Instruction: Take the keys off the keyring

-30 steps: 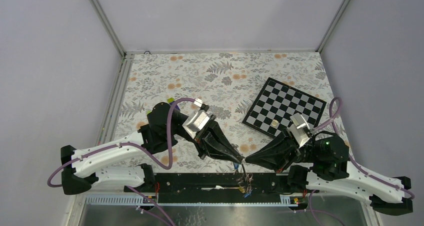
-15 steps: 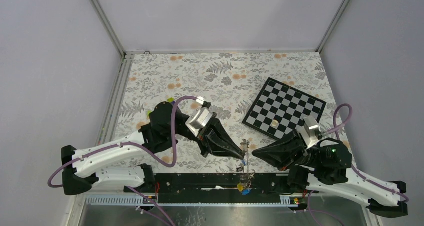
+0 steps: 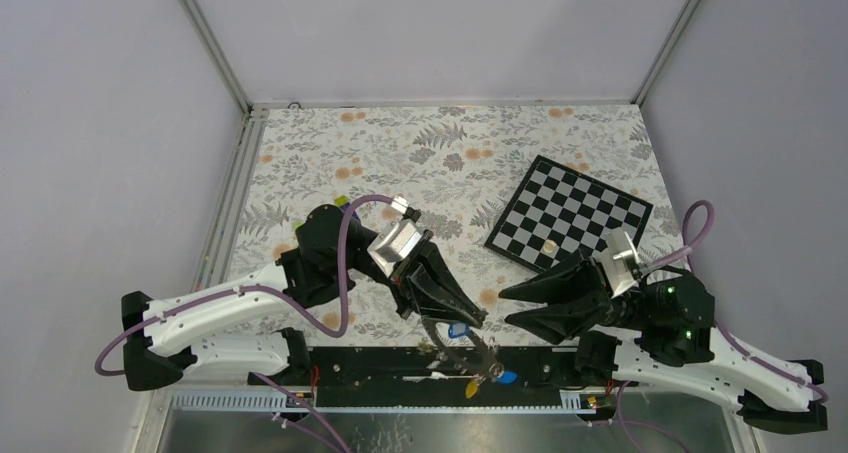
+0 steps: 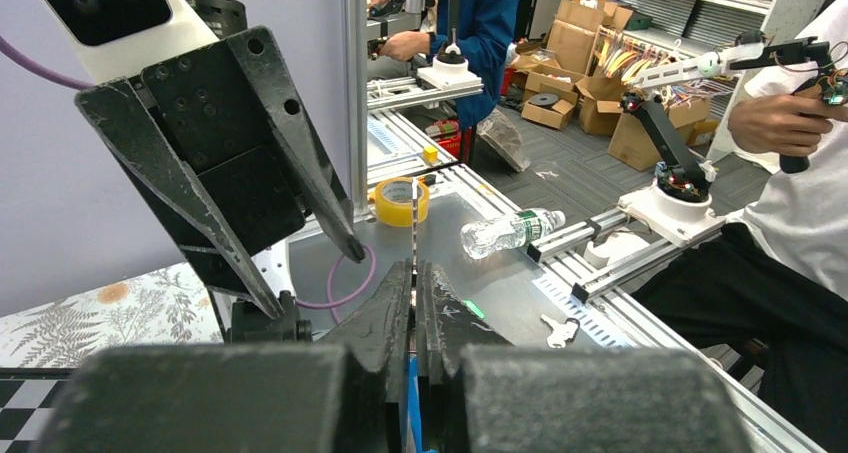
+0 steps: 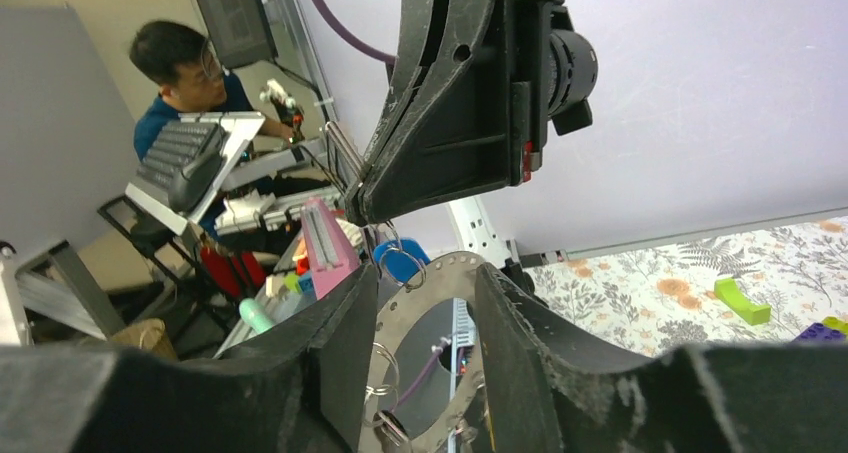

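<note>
While your left gripper [image 3: 478, 320] is pinching the keyring [image 5: 432, 273] tight above the near black rail [image 3: 380, 365], your right gripper [image 3: 507, 306] is gaping just beside it. Keys [image 3: 472, 379] are dangling below, and a chessboard [image 3: 570, 216] is lying far right.

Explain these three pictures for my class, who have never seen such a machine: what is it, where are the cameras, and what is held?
Two robot arms are bolted at a table's near edge. One picture looks down from above; the other two come from cameras on each wrist. On the flowered table lies a chessboard. The left hand is shut on a thin metal strip, probably a key. Below it dangles the keyring with coloured keys. The right hand is open, its fingers either side of the ring.
</note>
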Robot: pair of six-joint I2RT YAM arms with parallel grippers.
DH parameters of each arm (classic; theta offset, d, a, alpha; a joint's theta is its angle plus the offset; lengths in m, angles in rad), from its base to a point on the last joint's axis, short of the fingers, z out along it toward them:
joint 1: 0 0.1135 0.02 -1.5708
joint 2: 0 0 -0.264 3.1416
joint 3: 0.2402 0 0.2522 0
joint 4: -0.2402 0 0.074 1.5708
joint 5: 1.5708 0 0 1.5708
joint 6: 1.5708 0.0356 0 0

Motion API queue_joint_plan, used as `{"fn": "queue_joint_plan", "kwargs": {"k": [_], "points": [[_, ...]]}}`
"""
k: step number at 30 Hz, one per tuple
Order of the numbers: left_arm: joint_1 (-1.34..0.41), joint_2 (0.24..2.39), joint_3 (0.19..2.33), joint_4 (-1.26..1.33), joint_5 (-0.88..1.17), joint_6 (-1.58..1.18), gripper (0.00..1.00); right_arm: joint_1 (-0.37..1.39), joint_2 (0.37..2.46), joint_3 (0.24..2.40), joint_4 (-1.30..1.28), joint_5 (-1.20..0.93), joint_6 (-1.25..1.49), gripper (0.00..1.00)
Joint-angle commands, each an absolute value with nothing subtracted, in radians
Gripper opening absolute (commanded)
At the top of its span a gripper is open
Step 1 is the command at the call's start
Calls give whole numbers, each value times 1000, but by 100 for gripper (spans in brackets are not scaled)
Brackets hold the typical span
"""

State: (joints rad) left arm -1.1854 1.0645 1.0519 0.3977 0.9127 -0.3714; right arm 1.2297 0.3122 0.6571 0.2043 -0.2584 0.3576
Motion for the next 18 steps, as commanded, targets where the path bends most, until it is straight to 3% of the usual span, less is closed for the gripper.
{"fn": "queue_joint_plan", "kwargs": {"k": [1, 10, 18], "points": [[-1186, 1063, 1087, 499, 945, -400, 1, 1229, 395, 753, 132, -359, 259, 51], [-1186, 1079, 1099, 518, 985, -432, 2, 1229, 501, 793, 104, -463, 219, 59], [-1186, 1082, 1104, 510, 989, -429, 3, 1229, 532, 802, 87, -465, 208, 57]]}}
